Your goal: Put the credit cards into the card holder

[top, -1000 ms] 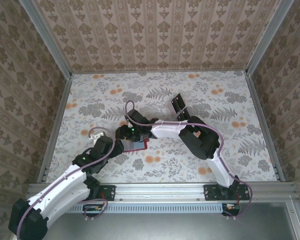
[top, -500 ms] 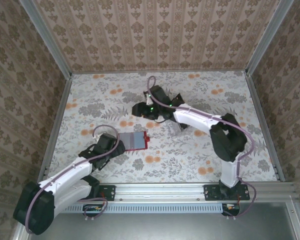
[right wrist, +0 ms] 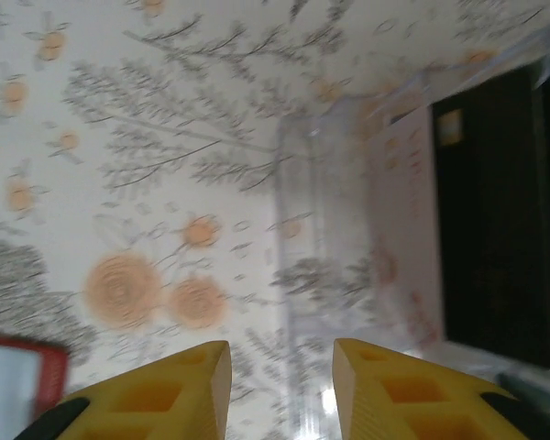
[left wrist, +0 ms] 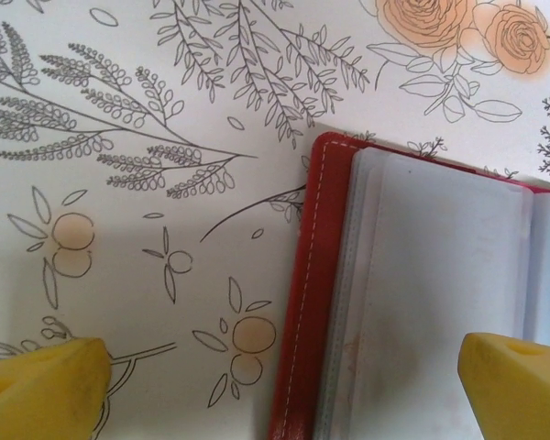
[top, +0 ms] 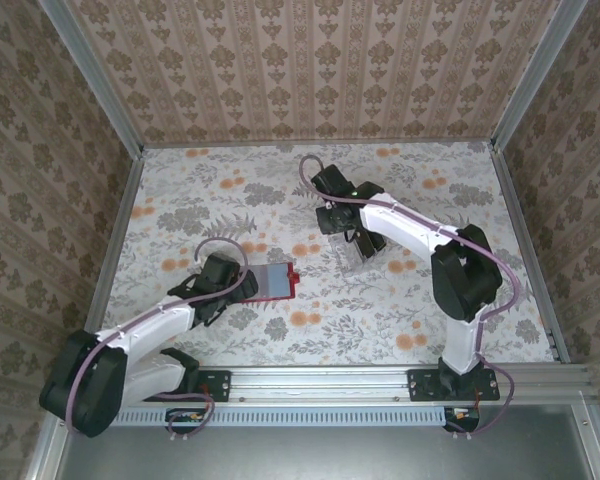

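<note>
Floral tabletop (top: 180, 200). My left claw (left wrist: 280, 380) gapes empty over the card holder (left wrist: 422, 275); right claw (right wrist: 275, 376), half-parted, empty, hovers by the tray (right wrist: 321, 183) of credit cards (right wrist: 495, 211): probably stiff, slick, so pinch edges.

surface: tabletop (top: 200, 190), pale floral print | 8 o'clock of centre: red card holder (top: 272, 282), lying open, pale pockets up | 3 o'clock of centre: clear plastic tray (top: 358, 258), well apart from card holder
</note>
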Robot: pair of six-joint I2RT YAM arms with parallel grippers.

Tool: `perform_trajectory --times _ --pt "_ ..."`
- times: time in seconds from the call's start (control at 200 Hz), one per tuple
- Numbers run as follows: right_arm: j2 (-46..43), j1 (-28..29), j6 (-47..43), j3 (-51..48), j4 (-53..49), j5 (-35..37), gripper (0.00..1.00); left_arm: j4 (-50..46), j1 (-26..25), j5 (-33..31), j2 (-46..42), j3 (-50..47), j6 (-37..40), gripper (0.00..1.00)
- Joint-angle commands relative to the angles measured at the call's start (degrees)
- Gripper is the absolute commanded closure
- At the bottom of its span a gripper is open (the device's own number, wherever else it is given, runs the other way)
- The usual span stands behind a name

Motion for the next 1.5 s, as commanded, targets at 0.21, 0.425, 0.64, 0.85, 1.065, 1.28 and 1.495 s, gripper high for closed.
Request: perform_trajectory --times 0.21,0.425,0.64,0.85,1.065,1.28,1.495 --pt "6.1 -0.4 -7.9 6.1 -5.4 12.8 0.64 2.4 0.5 1.2 2.4 2.6 2.0 0.00" --pt "8.3 -0.8 -8.3 7.7 -5.6 13.1 0.65 2.1 0.5 1.2 2.1 2.3 2.0 0.00" --pt "8.9 -1.1 -8.4 8.0 -5.6 13.6 0.65 2.0 0.5 1.1 1.9 1.9 2.0 0.00" --pt "6.9 -1.1 -8.4 7.3 -4.7 13.4 0.65 2.5 0.5 1.1 2.2 1.9 2.0 0.00" --pt "8.8 -1.1 -8.7 7.7 -5.2 13.4 0.65 2.5 0.5 1.3 2.5 2.0 1.9 0.00" --pt "9.7 -1.1 -8.4 7.2 -4.9 12.6 0.65 2.3 0.5 1.1 2.2 1.8 2.1 0.00" --pt "10.1 -1.1 -7.9 7.0 -4.8 11.1 0.68 2.3 0.5 1.1 2.2 1.7 1.9 0.00"
